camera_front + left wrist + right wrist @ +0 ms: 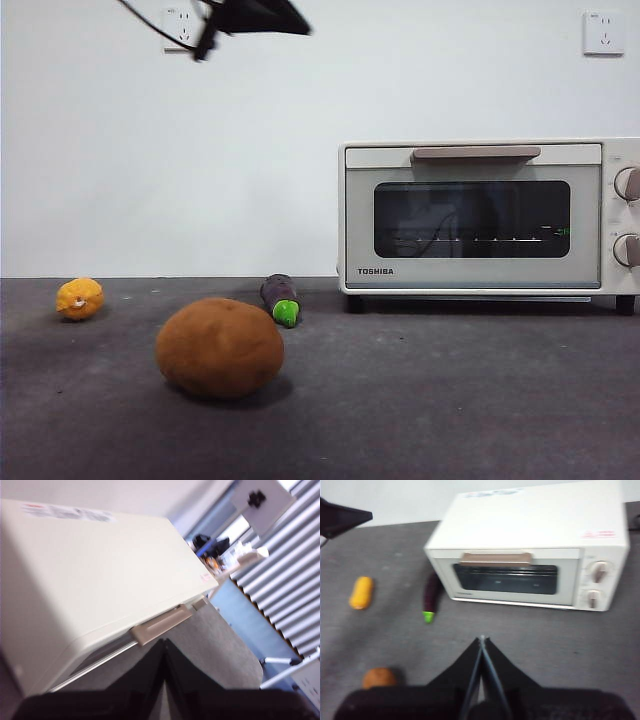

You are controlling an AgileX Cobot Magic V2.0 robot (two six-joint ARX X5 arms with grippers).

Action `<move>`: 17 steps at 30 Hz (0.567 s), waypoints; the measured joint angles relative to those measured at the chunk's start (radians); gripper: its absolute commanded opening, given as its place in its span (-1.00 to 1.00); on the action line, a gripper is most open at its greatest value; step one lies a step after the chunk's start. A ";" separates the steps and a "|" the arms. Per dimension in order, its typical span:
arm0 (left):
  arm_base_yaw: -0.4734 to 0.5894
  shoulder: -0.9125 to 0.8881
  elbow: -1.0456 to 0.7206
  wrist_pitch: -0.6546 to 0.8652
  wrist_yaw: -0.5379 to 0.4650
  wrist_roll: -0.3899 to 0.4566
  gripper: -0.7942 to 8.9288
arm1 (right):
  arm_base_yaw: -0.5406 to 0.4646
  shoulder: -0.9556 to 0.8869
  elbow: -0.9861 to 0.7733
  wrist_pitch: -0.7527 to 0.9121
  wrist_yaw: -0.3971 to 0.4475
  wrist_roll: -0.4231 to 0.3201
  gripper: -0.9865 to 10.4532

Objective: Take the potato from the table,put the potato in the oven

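Observation:
The potato (220, 348), a large orange-brown oval, lies on the dark grey table (450, 400) at front left; it also shows small in the right wrist view (379, 677). The cream oven (480, 215) stands at the right with its glass door closed. My left gripper (164, 642) is shut and empty, high up to the left of the oven. My right gripper (481, 639) is shut and empty, high over the table in front of the oven (530, 530). A black arm tip (250, 15) shows at the top of the front view.
A dark purple eggplant (280, 298) with a green tip lies behind the potato, near the oven's left side. A small yellow-orange fruit (80, 298) sits at far left. Two knobs (628, 215) are on the oven's right. The wall stands close behind.

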 measured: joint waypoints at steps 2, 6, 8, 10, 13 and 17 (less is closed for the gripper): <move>-0.026 0.073 0.104 -0.048 0.000 0.016 -0.85 | 0.000 0.002 0.001 -0.008 0.025 -0.011 -0.82; -0.069 0.211 0.309 -0.135 -0.006 0.043 -0.85 | 0.000 0.004 0.001 -0.012 0.035 -0.022 -0.82; -0.086 0.269 0.395 -0.154 -0.013 0.053 -0.85 | 0.000 0.004 0.001 -0.011 0.035 -0.026 -0.82; -0.101 0.316 0.462 -0.155 -0.042 0.061 -0.85 | 0.000 0.004 0.001 -0.012 0.035 -0.029 -0.82; -0.119 0.358 0.512 -0.155 -0.117 0.072 -0.85 | 0.000 0.004 0.001 -0.011 0.035 -0.029 -0.83; -0.137 0.394 0.518 -0.154 -0.168 0.100 -0.85 | 0.000 0.007 0.001 -0.011 0.035 -0.029 -0.83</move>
